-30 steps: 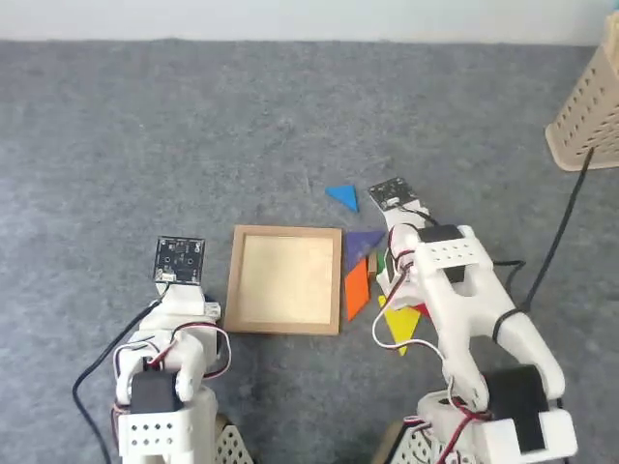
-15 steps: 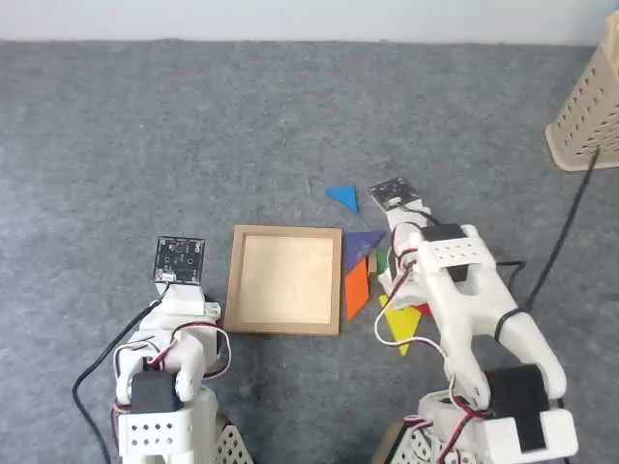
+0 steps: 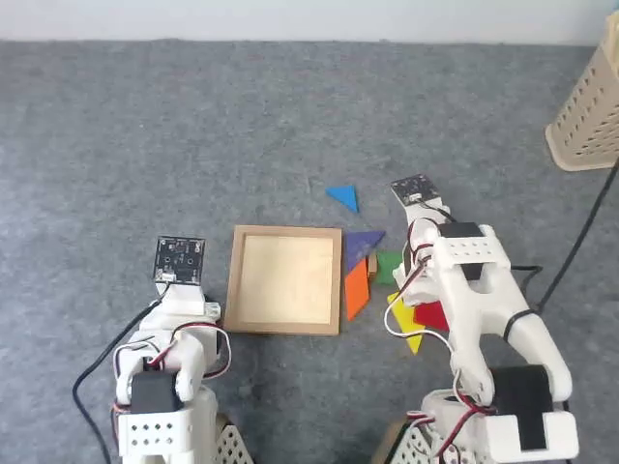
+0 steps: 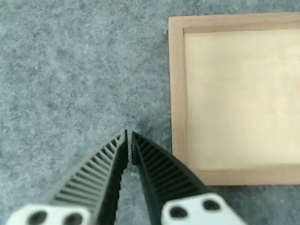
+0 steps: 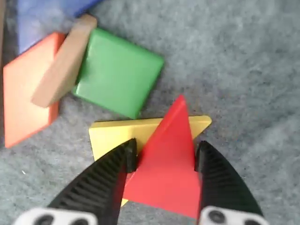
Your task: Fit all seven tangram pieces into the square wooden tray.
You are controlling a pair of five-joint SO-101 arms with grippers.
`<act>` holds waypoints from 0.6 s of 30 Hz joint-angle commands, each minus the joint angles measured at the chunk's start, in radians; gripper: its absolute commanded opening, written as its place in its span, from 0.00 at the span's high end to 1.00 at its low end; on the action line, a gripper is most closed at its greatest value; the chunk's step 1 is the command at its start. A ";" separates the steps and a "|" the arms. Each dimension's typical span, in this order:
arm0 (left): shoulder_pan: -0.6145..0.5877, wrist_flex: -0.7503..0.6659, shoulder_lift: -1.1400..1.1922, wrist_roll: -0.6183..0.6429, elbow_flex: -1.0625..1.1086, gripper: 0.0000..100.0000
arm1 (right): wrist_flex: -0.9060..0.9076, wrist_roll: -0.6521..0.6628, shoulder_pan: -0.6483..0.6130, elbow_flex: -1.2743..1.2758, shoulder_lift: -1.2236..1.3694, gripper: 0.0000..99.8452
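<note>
Fingers of the right gripper pinch the red triangle lying atop the yellow triangle (tapered edges, a poor hold); I'd guess it could squirt free or drag yellow along. The left gripper sits clenched on nothing beside the unfilled wooden tray.

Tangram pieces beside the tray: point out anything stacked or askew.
Two things stand out. The red triangle lies on top of the yellow triangle instead of lying flat. The plain wooden piece rests tilted, propped over the edges of the orange piece and the green square.
</note>
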 commanded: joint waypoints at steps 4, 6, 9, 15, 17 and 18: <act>0.005 0.006 -0.018 -0.003 -0.010 0.98 | 0.039 0.037 0.022 -0.052 0.013 0.78; 0.005 0.006 -0.018 -0.003 -0.010 0.98 | 0.090 0.077 0.015 -0.100 0.013 0.73; 0.005 0.006 -0.018 -0.003 -0.010 0.98 | 0.140 0.110 0.013 -0.141 0.004 0.70; 0.005 0.006 -0.018 -0.003 -0.010 0.98 | 0.163 0.144 0.012 -0.083 -0.216 0.70; 0.005 0.006 -0.018 -0.003 -0.010 0.98 | 0.170 0.180 0.012 -0.018 -0.318 0.70; 0.005 0.006 -0.018 -0.003 -0.010 0.98 | 0.168 0.210 0.013 0.020 -0.361 0.70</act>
